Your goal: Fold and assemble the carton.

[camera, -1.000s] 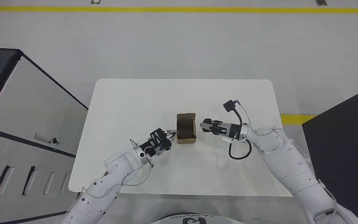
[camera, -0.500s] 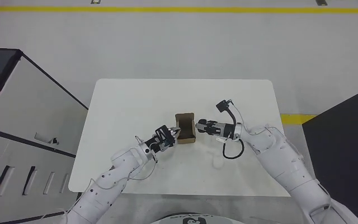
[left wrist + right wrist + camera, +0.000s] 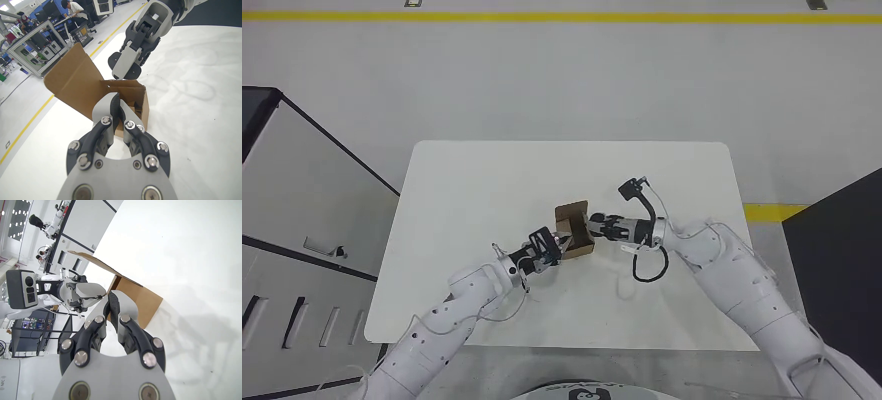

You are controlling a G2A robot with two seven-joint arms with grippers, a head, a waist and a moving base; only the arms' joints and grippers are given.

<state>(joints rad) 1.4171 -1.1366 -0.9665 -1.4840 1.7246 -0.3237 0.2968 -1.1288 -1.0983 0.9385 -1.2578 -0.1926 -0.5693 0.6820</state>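
Two grippers meet at the carton (image 3: 575, 232), which sits at the centre of the table (image 3: 472, 200). From above, the left gripper (image 3: 559, 241) is at the carton's 8 o'clock and the right gripper (image 3: 593, 226) at its 3 o'clock, both touching the rim. The left wrist view adds the inside: small flaps (image 3: 135, 108) folded down at the bottom, and a big flap (image 3: 73, 75) standing open. The right wrist view shows an outer wall (image 3: 143, 302) instead. Each wrist view shows its own gripper closed, tips together.

White table (image 3: 442, 200); grey cabinet (image 3: 292, 200) beside it; yellow floor line (image 3: 542, 16).
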